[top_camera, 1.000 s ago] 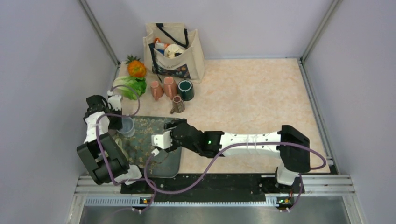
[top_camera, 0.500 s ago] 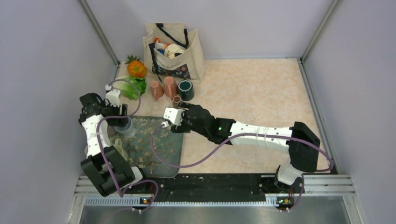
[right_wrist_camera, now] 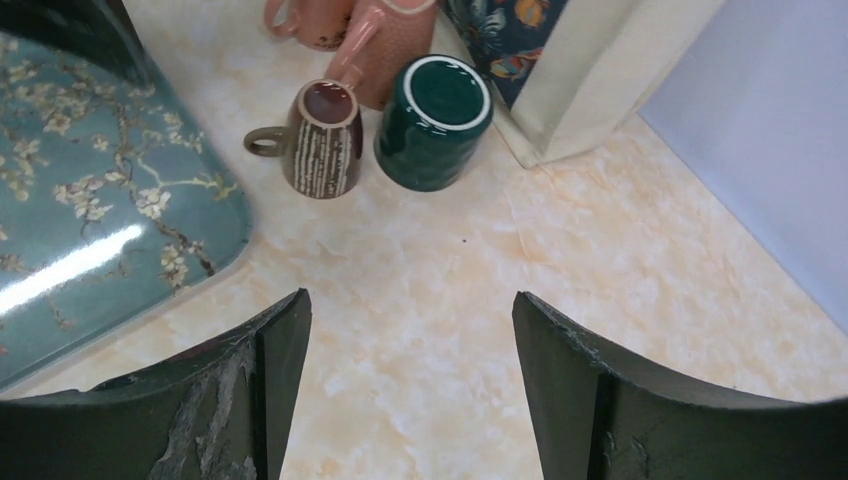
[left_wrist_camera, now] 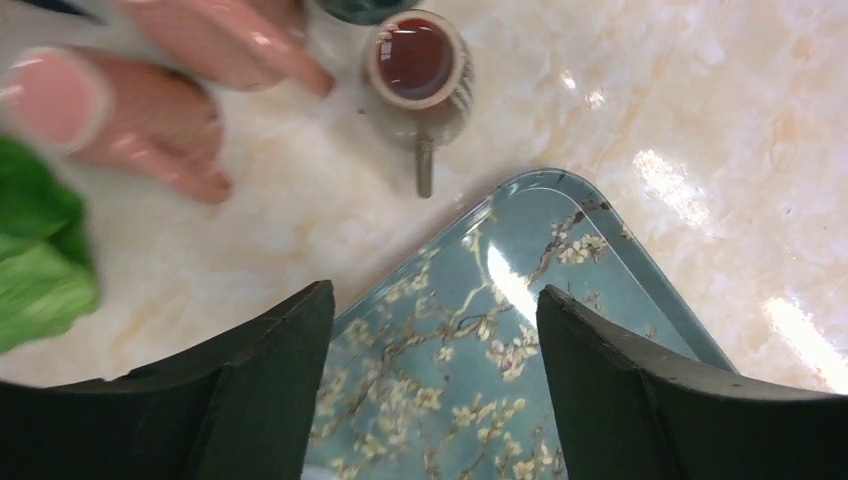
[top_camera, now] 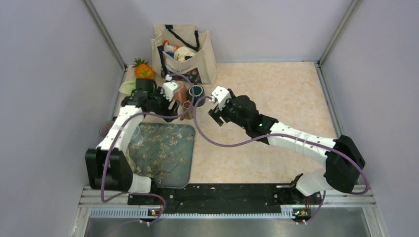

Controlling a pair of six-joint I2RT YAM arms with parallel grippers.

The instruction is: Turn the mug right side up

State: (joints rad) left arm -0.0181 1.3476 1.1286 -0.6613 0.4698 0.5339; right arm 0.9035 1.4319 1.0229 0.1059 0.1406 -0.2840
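Right wrist: mug (right_wrist_camera: 435,120) beyond end effector (right_wrist_camera: 408,305)

Four mugs (right_wrist_camera: 434,120), one tray (right_wrist_camera: 90,200), one bag (top_camera: 197,64).

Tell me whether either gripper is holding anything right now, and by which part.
Nothing is held. The left gripper is open over a corner of the tray; the right gripper is open above the table, short of the green mug.

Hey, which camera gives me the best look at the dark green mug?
The right wrist view. There the dark green mug shows whole and sharp, its base ring facing up, next to the striped brown mug. The left wrist view catches only a sliver at its top edge. The top external view shows it small, with little detail.
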